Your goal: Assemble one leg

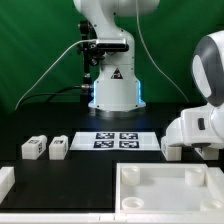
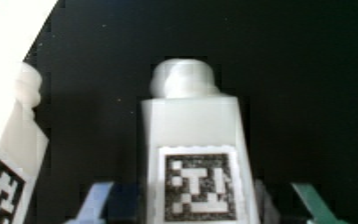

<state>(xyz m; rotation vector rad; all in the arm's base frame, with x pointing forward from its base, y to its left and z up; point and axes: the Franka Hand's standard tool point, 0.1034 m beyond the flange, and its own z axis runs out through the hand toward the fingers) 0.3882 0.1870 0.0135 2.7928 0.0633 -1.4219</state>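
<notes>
- The leg (image 2: 194, 130) lies flat on the black tabletop, tag face up. It is directly under the gripper (image 2: 202, 205), close to the tabletop's edge on the exterior view's right.
- Its long axis runs straight out from between the fingers (image 2: 99, 203), rounded end pointing away from the wrist. The fingers' line of closing therefore crosses the leg's narrow width.
- The fingers stand apart, one on each side of the leg. A dark strip shows between each finger and the leg's flank, so nothing looks clamped, though the blur makes the gaps hard to judge.
- A second white tagged piece (image 2: 16, 140) lies just beside the leg, roughly parallel to it. In my judgement the finger on that side has little room to come down.
- In the exterior view the arm (image 1: 205, 90) hides the grasp itself.
- Two spare legs (image 1: 35, 148) (image 1: 58, 148) sit well apart from the gripper, toward the opposite edge.
- The marker board (image 1: 120, 140) is mid-table, and the tray-like piece (image 1: 170, 190) is at the near edge.
</notes>
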